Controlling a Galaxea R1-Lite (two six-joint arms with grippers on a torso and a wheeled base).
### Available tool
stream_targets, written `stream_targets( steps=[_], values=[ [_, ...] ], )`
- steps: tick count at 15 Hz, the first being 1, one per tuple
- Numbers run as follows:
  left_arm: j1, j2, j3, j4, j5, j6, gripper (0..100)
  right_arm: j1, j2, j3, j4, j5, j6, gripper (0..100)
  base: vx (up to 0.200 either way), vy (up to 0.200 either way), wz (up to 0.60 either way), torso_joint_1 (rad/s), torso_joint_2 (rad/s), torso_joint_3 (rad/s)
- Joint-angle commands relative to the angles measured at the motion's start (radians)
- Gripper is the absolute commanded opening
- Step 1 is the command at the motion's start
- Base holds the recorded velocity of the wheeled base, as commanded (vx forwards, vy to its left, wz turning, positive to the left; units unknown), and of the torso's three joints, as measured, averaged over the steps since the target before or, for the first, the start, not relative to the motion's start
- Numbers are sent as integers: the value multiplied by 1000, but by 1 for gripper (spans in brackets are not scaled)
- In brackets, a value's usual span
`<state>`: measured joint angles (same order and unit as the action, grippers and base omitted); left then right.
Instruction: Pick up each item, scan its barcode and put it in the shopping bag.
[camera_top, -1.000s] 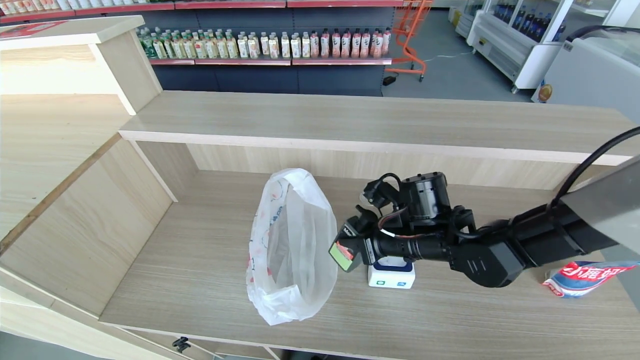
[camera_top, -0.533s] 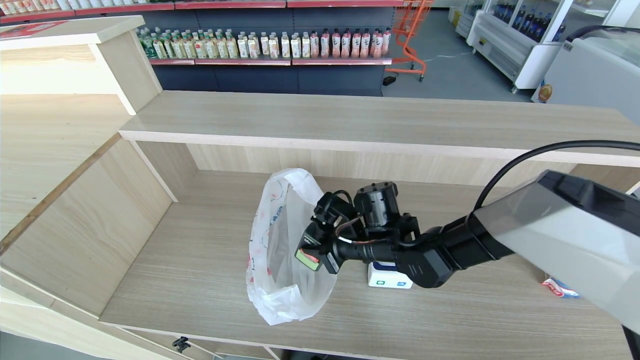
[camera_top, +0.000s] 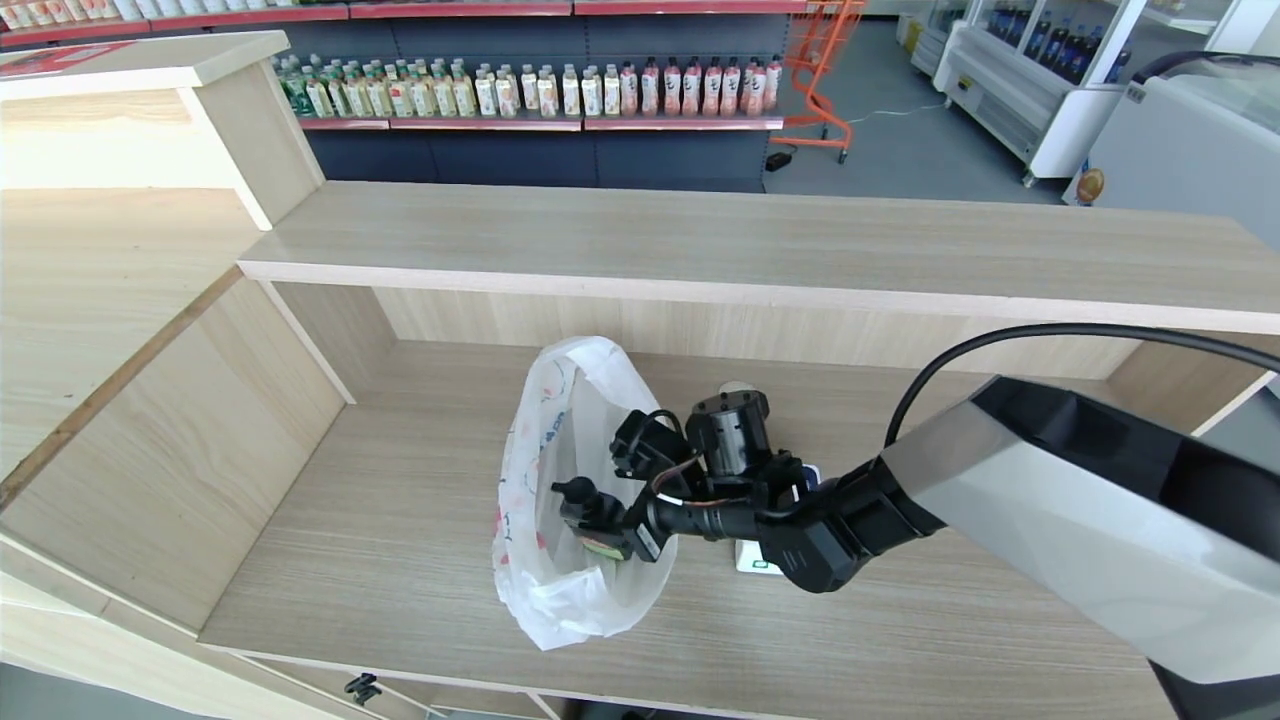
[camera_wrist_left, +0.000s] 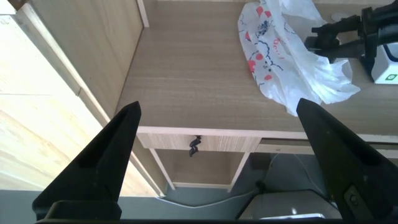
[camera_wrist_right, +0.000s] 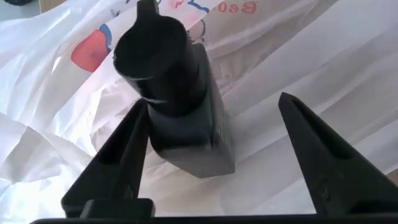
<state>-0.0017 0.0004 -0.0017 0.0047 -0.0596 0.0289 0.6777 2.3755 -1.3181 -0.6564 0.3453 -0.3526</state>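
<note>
- One dark bottle lay inside the shopping bag, on its thin plastic. The bag stood near the front edge of the bench, left of the middle.
- The right pincer sat in the bag's mouth, its fingers spread apart on either side of the bottle. I could not tell whether one finger touched it.
- The left pincer hung out in front of the bench's front edge, fingers wide apart and holding nothing.
- The white scanner stood just beside the bag, under the right arm.
- As I judged it, pulling the right pincer back could snag the flimsy plastic and drag or topple the bag toward the front edge. A bottle leaning on a finger might be hauled out too, and the low arm could nudge the scanner.
- A second earlier the right pincer was clamped on the bottle above the scanner, outside the bag. Half a second earlier it had reached the bag's rim. Bag and scanner had not shifted.
</note>
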Motion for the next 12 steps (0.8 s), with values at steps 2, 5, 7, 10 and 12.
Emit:
stream_targets(
  steps=[2, 5, 7, 10, 12],
  values=[
    [0, 0, 0, 0, 1, 0, 100, 2, 8, 0, -25, 1, 20, 100, 0, 0, 0, 0, 0, 0],
    [0, 0, 0, 0, 1, 0, 100, -35, -62, 36, -58, 0, 238, 100, 0, 0, 0, 0, 0, 0],
    [0, 0, 0, 0, 0, 0, 100, -113, -160, 91, -6, 0, 368, 100, 0, 0, 0, 0, 0, 0],
    [0, 0, 0, 0, 0, 0, 100, -253, -453, 273, 173, 50, 526, 100, 0, 0, 0, 0, 0, 0],
    [0, 0, 0, 0, 1, 0, 100, -354, -768, 436, 356, 207, 586, 100, 0, 0, 0, 0, 0, 0]
  ],
)
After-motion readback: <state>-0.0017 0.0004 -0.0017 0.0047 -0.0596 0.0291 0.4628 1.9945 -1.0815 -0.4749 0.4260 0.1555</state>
